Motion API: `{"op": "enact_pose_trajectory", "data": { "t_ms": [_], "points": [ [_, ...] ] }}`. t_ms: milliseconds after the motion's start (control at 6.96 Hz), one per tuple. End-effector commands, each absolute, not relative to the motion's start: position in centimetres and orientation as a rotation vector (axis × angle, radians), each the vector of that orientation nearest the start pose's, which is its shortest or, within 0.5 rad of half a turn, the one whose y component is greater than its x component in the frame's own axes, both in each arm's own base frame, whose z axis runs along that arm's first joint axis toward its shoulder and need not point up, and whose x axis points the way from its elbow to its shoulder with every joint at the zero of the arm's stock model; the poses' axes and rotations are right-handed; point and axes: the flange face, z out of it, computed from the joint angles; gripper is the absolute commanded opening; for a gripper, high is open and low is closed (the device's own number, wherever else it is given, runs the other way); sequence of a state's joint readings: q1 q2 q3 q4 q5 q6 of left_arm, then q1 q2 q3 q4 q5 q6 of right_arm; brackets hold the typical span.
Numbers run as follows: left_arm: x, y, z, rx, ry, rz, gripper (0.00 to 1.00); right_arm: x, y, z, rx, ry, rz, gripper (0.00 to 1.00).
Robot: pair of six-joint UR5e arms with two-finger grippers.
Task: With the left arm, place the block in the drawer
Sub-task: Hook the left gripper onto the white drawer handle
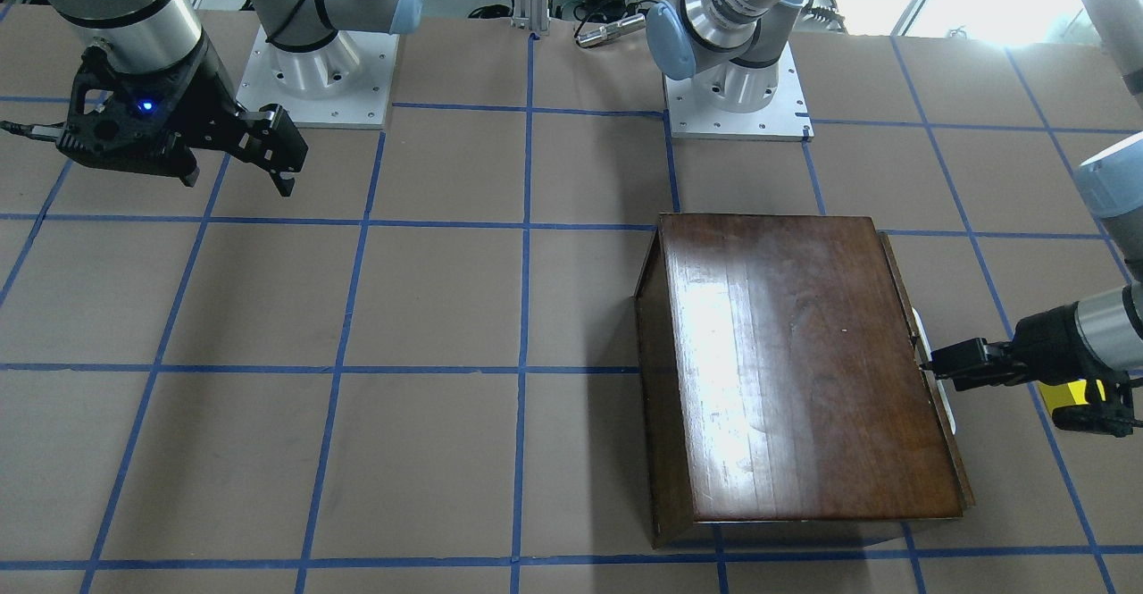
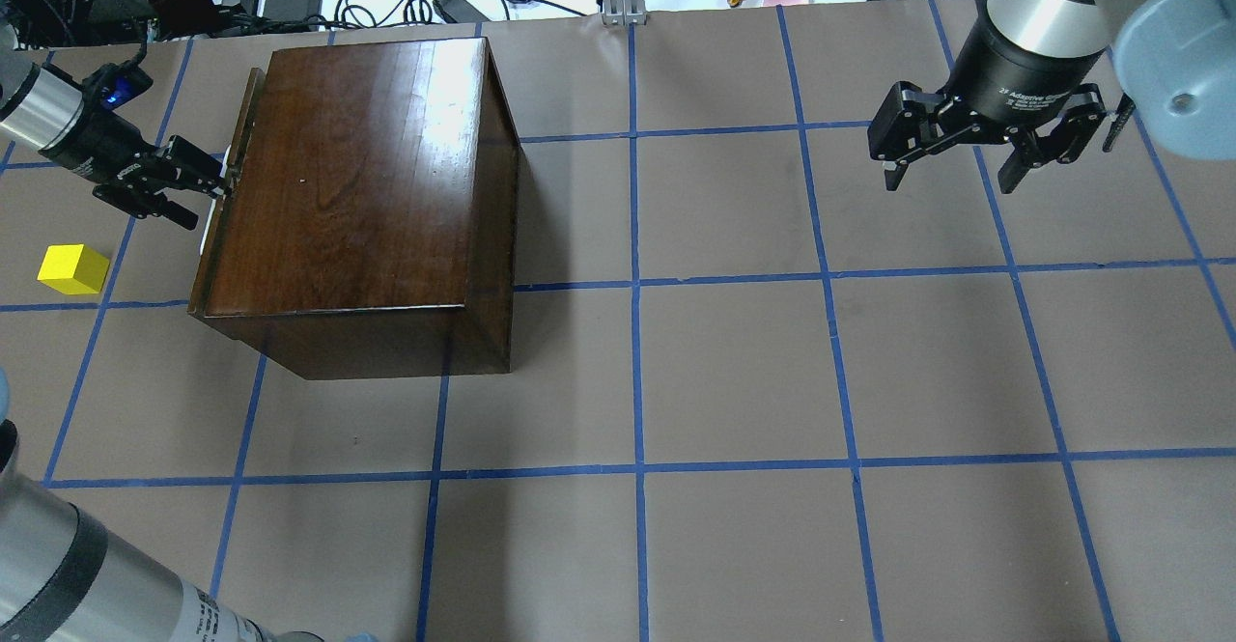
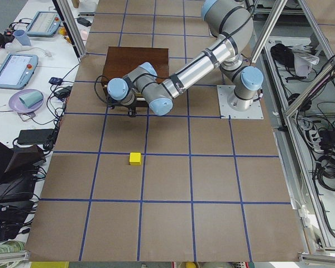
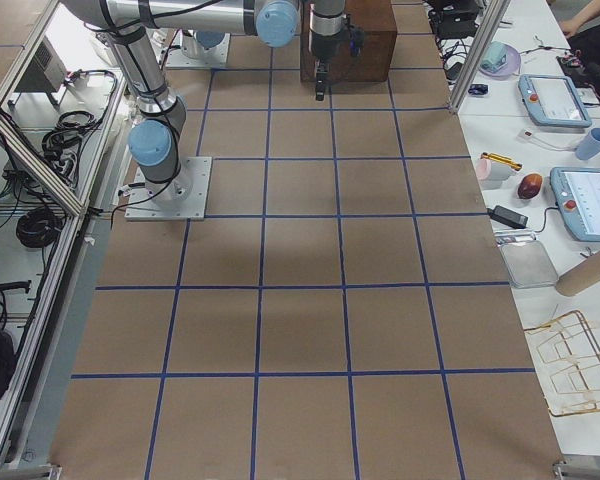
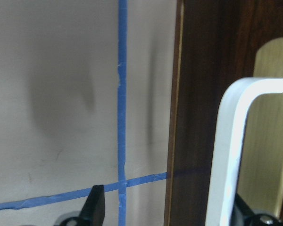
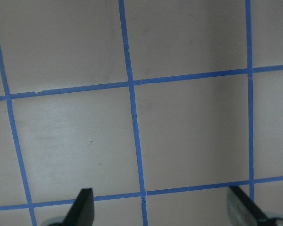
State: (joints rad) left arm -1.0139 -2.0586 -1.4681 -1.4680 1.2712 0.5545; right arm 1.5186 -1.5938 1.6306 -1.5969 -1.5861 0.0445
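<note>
One block (image 2: 73, 268) near left hand (image 2: 209, 204), untouched; fingers (image 5: 95, 207) spread, seemingly straddling drawer handle (image 5: 231, 155).

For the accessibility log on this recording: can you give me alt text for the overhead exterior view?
The left arm's pincer is open at the white handle on the drawer front of a dark wooden box. A yellow block lies untouched on the table nearby. The right pincer hangs open at the far right.
</note>
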Motion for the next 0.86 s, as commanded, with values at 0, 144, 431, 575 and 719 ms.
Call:
{"op": "enact_pose_trajectory", "data": {
  "t_ms": [0, 144, 431, 575, 719],
  "points": [
    [20.07, -62.09, 27.29, -0.085, 3.527, 0.146, 0.85, 10.65, -48.7, 47.23, 0.152, 3.153, 0.017, 1.0],
    [20.43, -62.07, 27.32, -0.092, 3.523, 0.145, 0.85, 10.65, -48.7, 47.23, 0.152, 3.153, 0.017, 1.0],
    [20.57, -62.17, 27.57, -0.089, 3.515, 0.141, 0.85, 10.65, -48.7, 47.23, 0.152, 3.153, 0.017, 1.0],
    [20.58, -62.16, 27.56, -0.088, 3.514, 0.143, 0.85, 10.65, -48.7, 47.23, 0.152, 3.153, 0.017, 1.0],
    [20.69, -62.12, 27.56, -0.091, 3.513, 0.143, 0.85, 10.65, -48.7, 47.23, 0.152, 3.153, 0.017, 1.0]
  ]
}}
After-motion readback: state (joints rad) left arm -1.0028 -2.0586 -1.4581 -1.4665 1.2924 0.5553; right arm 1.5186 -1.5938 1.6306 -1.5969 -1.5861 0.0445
